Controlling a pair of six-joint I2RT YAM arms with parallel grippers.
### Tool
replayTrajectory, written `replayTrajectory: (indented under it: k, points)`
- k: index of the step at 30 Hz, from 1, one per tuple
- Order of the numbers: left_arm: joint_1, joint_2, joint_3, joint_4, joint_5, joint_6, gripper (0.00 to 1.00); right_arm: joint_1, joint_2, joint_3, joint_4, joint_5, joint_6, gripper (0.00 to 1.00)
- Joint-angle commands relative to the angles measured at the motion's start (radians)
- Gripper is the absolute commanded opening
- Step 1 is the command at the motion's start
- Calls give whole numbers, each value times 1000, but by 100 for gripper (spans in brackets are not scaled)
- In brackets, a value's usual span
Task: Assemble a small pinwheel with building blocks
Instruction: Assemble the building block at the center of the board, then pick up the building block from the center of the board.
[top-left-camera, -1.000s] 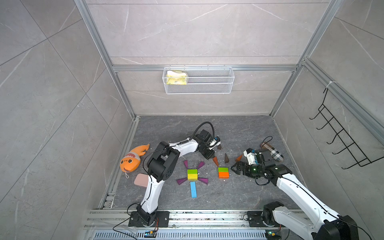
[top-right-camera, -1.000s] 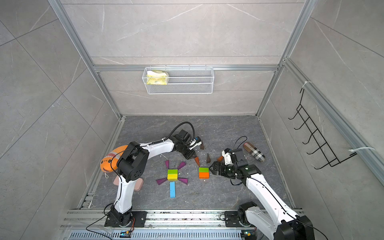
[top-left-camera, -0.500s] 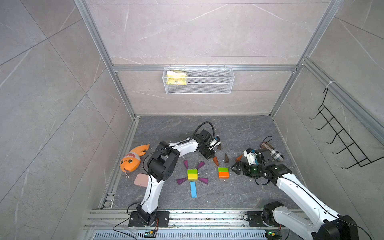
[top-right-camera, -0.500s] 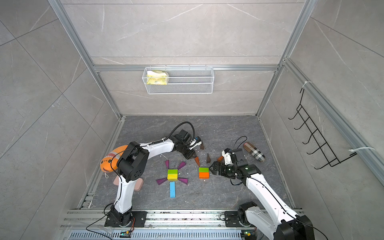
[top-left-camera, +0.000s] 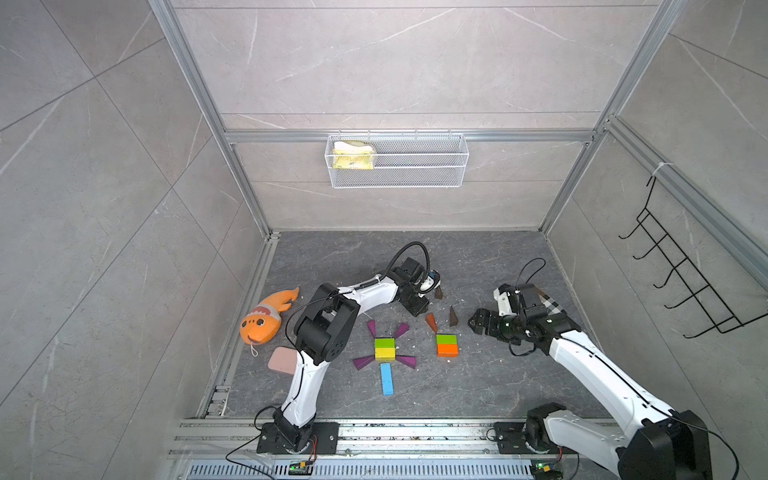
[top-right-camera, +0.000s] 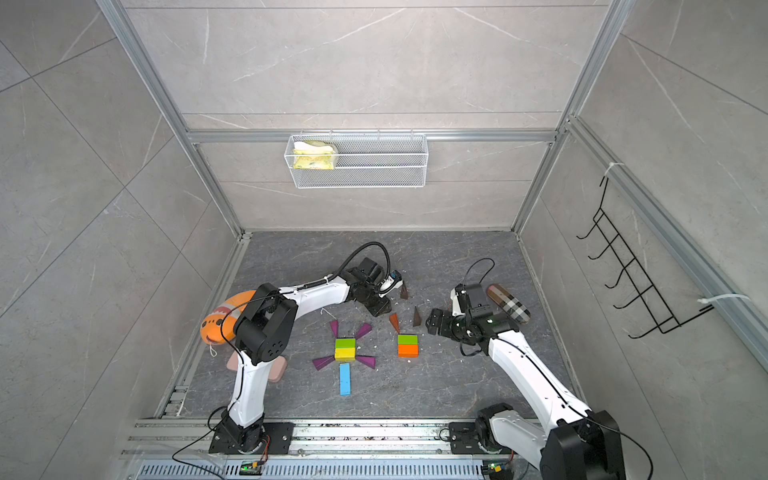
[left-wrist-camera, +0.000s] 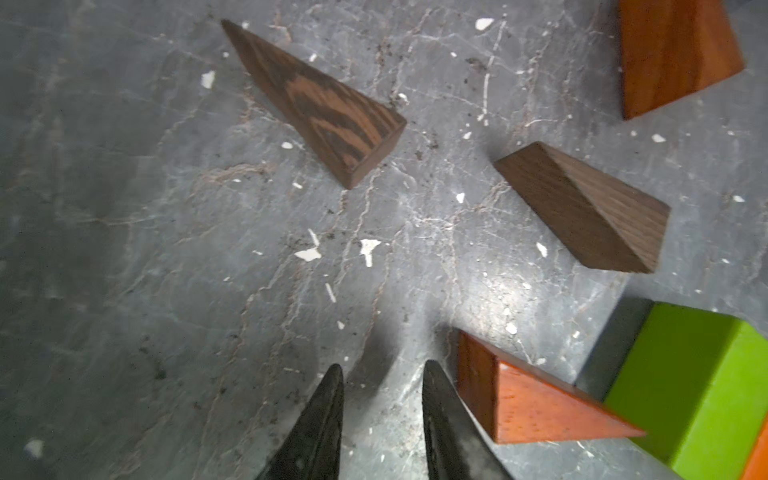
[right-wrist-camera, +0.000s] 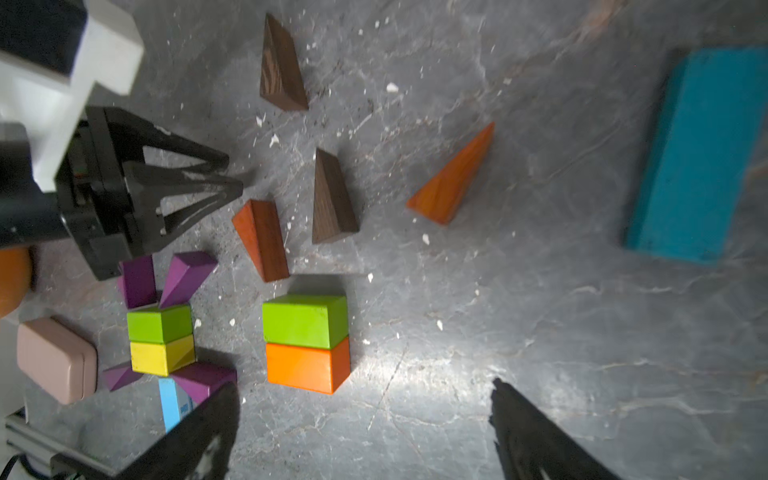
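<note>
Left pincer (left-wrist-camera: 383, 365) narrowly spread, empty, tips by orange wedge (left-wrist-camera: 536, 407), wedge just beside brick pair (top-left-camera: 447, 345), green plus orange. Right pincer (right-wrist-camera: 365, 384) spread wide, empty, near brick pair. Half-built pinwheel (top-left-camera: 385, 354) with blue bar (top-left-camera: 386, 378) near brick pair, left-arm side.

We find the plush fish (top-left-camera: 266, 318) and pink case (top-left-camera: 282, 360) well apart from the left claw (left-wrist-camera: 381, 368); the plaid pouch (top-right-camera: 509, 309) lies near the right claw (right-wrist-camera: 365, 386).

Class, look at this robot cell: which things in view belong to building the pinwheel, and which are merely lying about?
Belong to the job:
green and yellow bricks
purple wedges
blue bar
green and orange bricks
orange wedges
brown wedges

Just lying about:
plush fish
pink case
plaid pouch
wire basket
hook rack
</note>
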Motion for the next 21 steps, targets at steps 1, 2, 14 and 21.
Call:
replayTrajectory:
  k: [1, 2, 14, 21]
  points:
    - [-1, -124, 3, 23, -93, -22, 36, -4, 78, 55, -34, 95, 44, 88]
    - [0, -145, -5, 30, -93, -29, 38, -3, 93, 56, -26, 94, 62, 85]
    - [1, -482, -171, 81, 159, -62, 100, -2, 277, 103, 9, 163, 329, 76]
    - [1, -622, -255, 25, 181, -51, 100, -3, 375, 138, 63, 168, 391, 75]
